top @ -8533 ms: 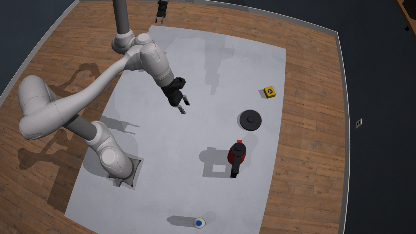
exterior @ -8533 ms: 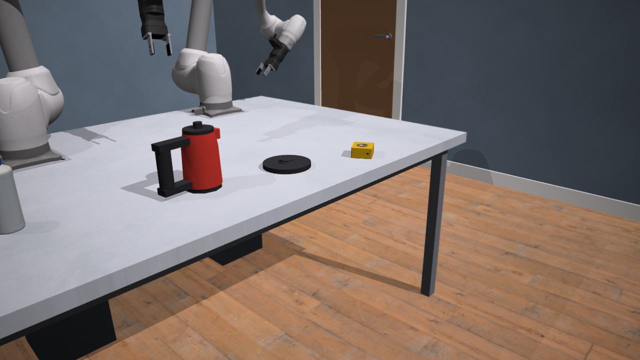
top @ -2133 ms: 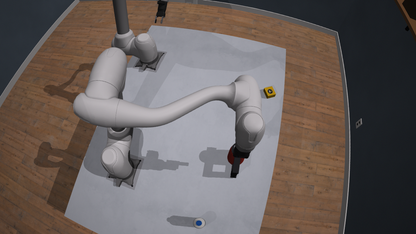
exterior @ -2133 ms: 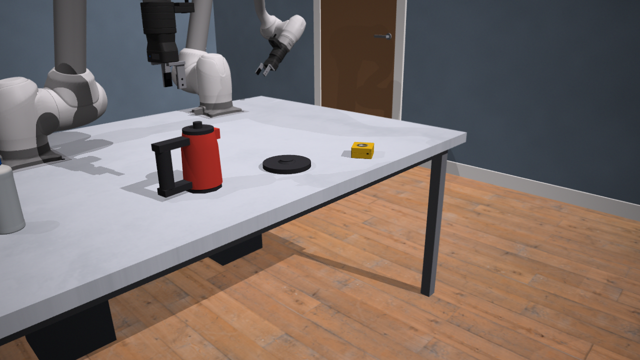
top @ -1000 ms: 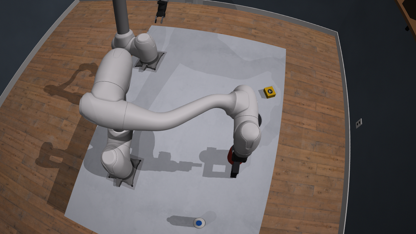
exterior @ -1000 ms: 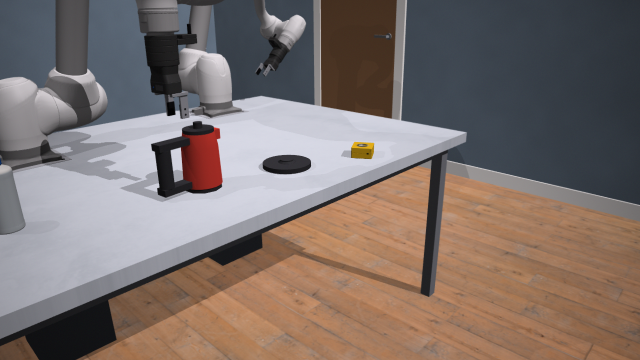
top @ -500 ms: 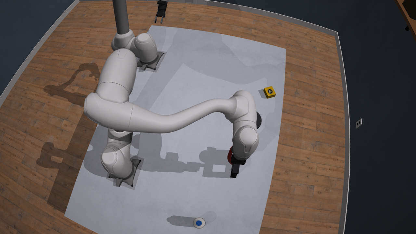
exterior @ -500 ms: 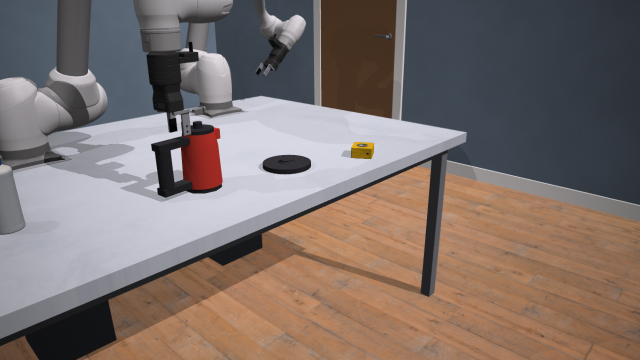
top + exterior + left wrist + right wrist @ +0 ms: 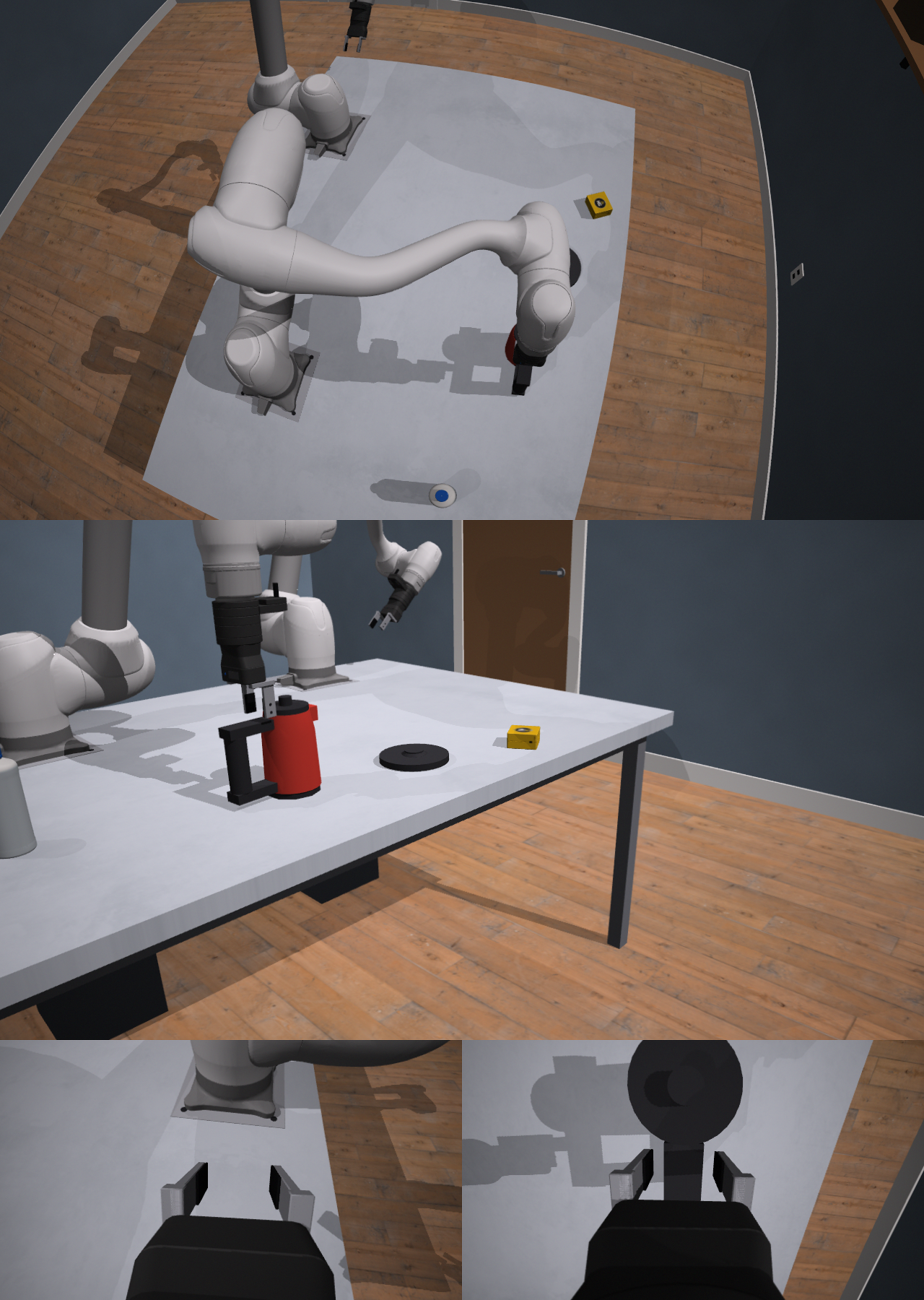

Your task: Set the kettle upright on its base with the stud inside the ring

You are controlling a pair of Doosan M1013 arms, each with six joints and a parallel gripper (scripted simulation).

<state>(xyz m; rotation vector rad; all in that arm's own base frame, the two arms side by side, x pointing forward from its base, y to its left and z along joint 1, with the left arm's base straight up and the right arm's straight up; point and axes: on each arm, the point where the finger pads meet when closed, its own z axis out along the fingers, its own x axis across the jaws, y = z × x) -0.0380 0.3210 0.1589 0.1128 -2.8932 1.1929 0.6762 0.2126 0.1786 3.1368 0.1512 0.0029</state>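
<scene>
The red kettle (image 9: pixel 510 347) (image 9: pixel 290 755) stands upright on the table, beside its base and off it. Its black lid (image 9: pixel 686 1124) and black handle (image 9: pixel 238 767) (image 9: pixel 683 1186) show; the ring underneath is hidden. The round black base (image 9: pixel 575 267) (image 9: pixel 413 763) lies flat, with a low stud (image 9: pixel 413 750) on top; the arm partly covers it in the top view. My right gripper (image 9: pixel 259 710) (image 9: pixel 683 1163) is open, pointing down, its fingers at either side above the handle's top bar, near the lid. My left gripper (image 9: pixel 352 45) (image 9: pixel 380 622) (image 9: pixel 238 1176) is open and empty, far from the kettle.
A yellow block (image 9: pixel 598 206) (image 9: pixel 522 740) with a round mark on top lies beyond the base. A white bottle (image 9: pixel 14 810) (image 9: pixel 442 495) with a blue cap stands on the handle side of the kettle. The table's long edge (image 9: pixel 336 843) runs close to the kettle and base.
</scene>
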